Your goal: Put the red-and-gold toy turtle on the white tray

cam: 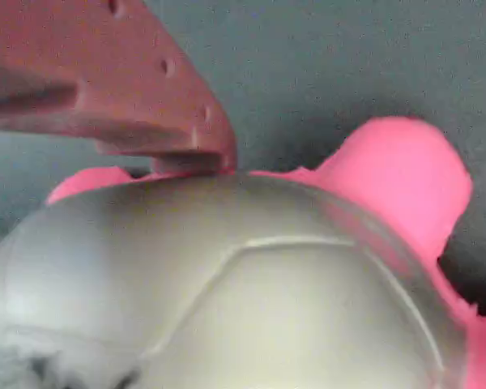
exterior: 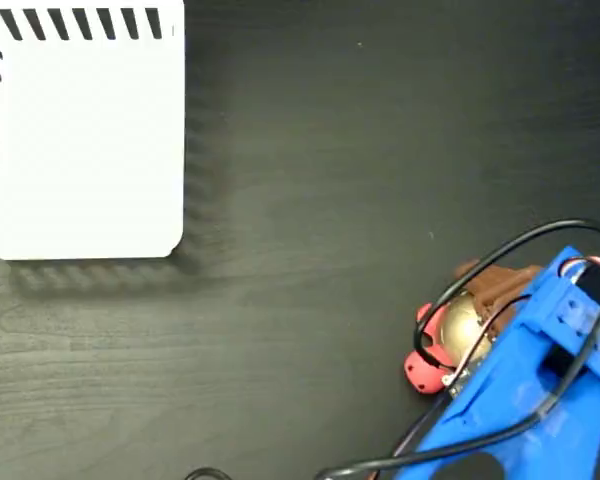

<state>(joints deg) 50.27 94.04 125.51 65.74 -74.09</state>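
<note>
Far from the tray (exterior: 90,150), my tool (exterior: 470,325) straddled the turtle (exterior: 458,325) on the counter (exterior: 330,200), grip unclear; it looked light, squishy, slick-shelled, best pinched across the dome.

We see the white tray (exterior: 90,140) plain white across its face, with short black diagonal stripes along its top and left edges. The table (exterior: 360,150) is near-black with a faint wood grain. The red-and-gold toy turtle (exterior: 448,338) has a shiny gold shell and red feet in the fixed view (pinker, and the shell a washed-out pale gold (cam: 227,300), up close in the wrist view), with a dark smudge of print low on the shell. The arm (exterior: 540,390) is bright blue; the gripper (exterior: 480,300) fingers are reddish brown. A black cable (exterior: 525,240) loops over it.
</note>
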